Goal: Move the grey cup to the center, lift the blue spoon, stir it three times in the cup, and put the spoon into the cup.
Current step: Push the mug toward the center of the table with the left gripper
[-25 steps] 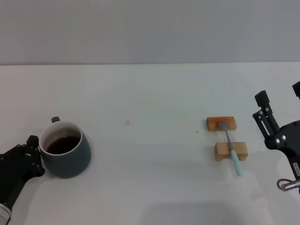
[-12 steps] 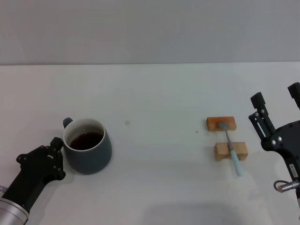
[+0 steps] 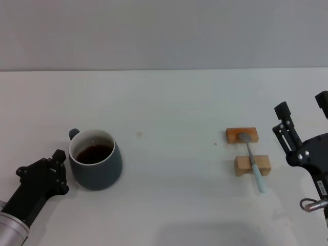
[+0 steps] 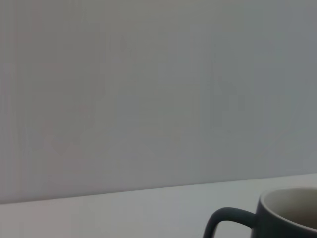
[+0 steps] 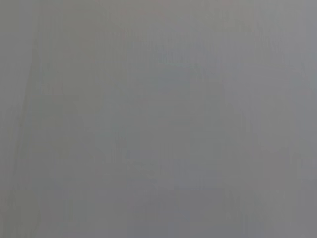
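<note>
On the near left, the left arm reaches in low from the near edge of the table (image 3: 169, 102), angled up toward the grey cup (image 3: 96, 165). The left gripper (image 3: 58, 171) sits just beside the cup's left wall with a thin gap showing; its fingers are almost pressed together.

The grey cup stands upright on the left part of the table, a rounded dark slate mug with a white inside, dark brown liquid and a small loop handle on its far-left side. The left wrist view shows only that handle and a bit of rim against the pale wall, nothing of the gripper itself.

To the right lie two tan wooden blocks (image 3: 241, 135), one farther and one nearer. The blue spoon (image 3: 251, 161) rests across them, grey metal bowl on the far block, pale blue handle pointing near and right past the near block.

At the far right the right arm is raised, the right gripper (image 3: 303, 111) spread wide, clear of the spoon. The right wrist view shows plain grey only.
</note>
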You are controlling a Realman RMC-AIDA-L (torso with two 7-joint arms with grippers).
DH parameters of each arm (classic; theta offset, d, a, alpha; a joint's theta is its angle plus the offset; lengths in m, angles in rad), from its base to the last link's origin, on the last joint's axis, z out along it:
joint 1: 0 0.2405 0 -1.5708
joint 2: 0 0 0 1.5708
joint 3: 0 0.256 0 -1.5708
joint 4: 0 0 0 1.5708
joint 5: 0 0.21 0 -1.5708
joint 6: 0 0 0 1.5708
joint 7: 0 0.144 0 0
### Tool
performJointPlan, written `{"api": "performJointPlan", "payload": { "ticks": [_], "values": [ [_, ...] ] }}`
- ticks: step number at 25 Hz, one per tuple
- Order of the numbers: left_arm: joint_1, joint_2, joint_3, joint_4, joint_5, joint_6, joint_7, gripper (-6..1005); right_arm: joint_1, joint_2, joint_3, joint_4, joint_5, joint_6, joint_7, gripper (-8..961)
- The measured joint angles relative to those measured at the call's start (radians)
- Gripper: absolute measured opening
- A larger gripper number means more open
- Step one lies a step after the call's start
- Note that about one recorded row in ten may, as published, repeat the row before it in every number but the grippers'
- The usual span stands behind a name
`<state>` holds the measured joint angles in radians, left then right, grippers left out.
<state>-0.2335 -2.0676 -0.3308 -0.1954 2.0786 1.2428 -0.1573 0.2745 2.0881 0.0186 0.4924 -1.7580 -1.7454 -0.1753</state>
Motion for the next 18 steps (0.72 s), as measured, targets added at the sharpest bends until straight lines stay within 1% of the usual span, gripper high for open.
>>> {"api": "performJointPlan", "payload": {
  "ticks": [18],
  "values": [
    [-0.041,-0.006,0.055,-0.051,0.015,-0.005,0.001,77,0.008,-0.002,0.004,-0.002,0.000,0.007,0.002,765]
  ]
}}
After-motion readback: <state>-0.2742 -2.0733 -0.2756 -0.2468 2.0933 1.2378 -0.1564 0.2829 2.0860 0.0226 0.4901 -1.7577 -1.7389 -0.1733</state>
